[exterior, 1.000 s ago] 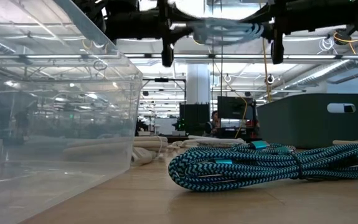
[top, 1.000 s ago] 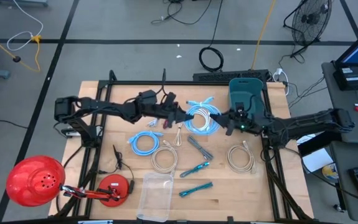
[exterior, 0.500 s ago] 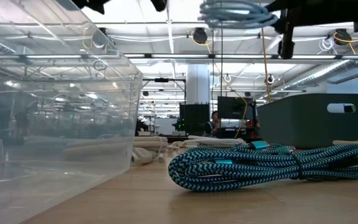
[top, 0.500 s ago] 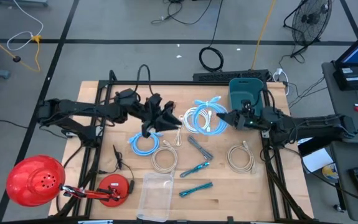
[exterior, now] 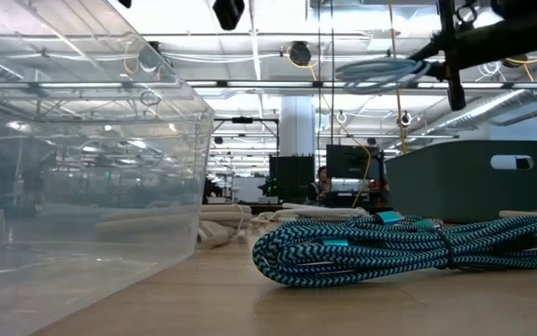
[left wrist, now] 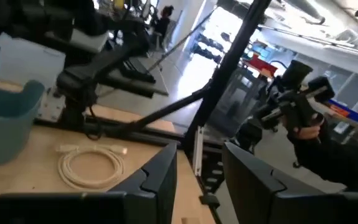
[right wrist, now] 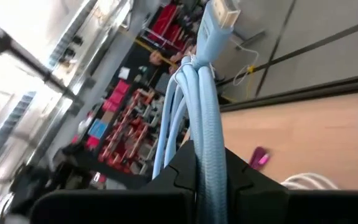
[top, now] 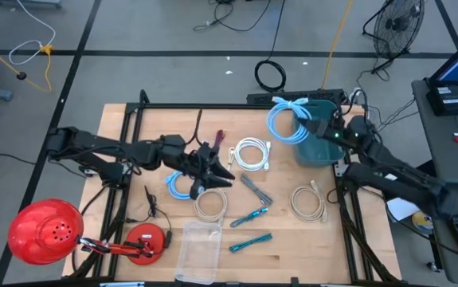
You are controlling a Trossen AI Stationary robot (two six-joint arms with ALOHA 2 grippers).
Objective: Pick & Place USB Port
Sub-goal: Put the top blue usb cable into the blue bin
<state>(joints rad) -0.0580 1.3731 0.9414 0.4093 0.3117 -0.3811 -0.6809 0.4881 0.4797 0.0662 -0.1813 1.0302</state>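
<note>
A light-blue USB cable coil point(top: 287, 119) hangs in the air over the far left corner of the teal bin point(top: 324, 149), with my right gripper point(top: 313, 127) shut on it. In the low view the coil point(exterior: 380, 71) floats level, high above the bin point(exterior: 473, 177). My left gripper point(top: 213, 180) hovers open above the table's middle left, near a blue coil point(top: 182, 185). Nothing sits between its fingers point(left wrist: 198, 169). A white coil point(top: 250, 153) lies flat on the table. My right gripper pinches the coil's bundled strands point(right wrist: 206, 146) between its two fingers, on the side of the coil nearest the bin. The fingers reach in level from the table's right. The coil sticks out level beyond them, lifted clear, its plug point(right wrist: 222, 14) at the far end.
Two cream coils point(top: 210, 205) point(top: 308, 203), teal braided cables point(top: 250, 215) point(top: 250, 241) and a clear container point(top: 199, 247) lie toward the near edge. A red lamp point(top: 44, 231) stands at the near left. In the low view a braided cable point(exterior: 389, 252) lies in front.
My left gripper has opened, let go of the coil at the table's middle and drawn back toward the left and near edge. My right gripper has carried the light-blue coil up and toward the far right, over the bin's corner. The white coil now lies on the table.
</note>
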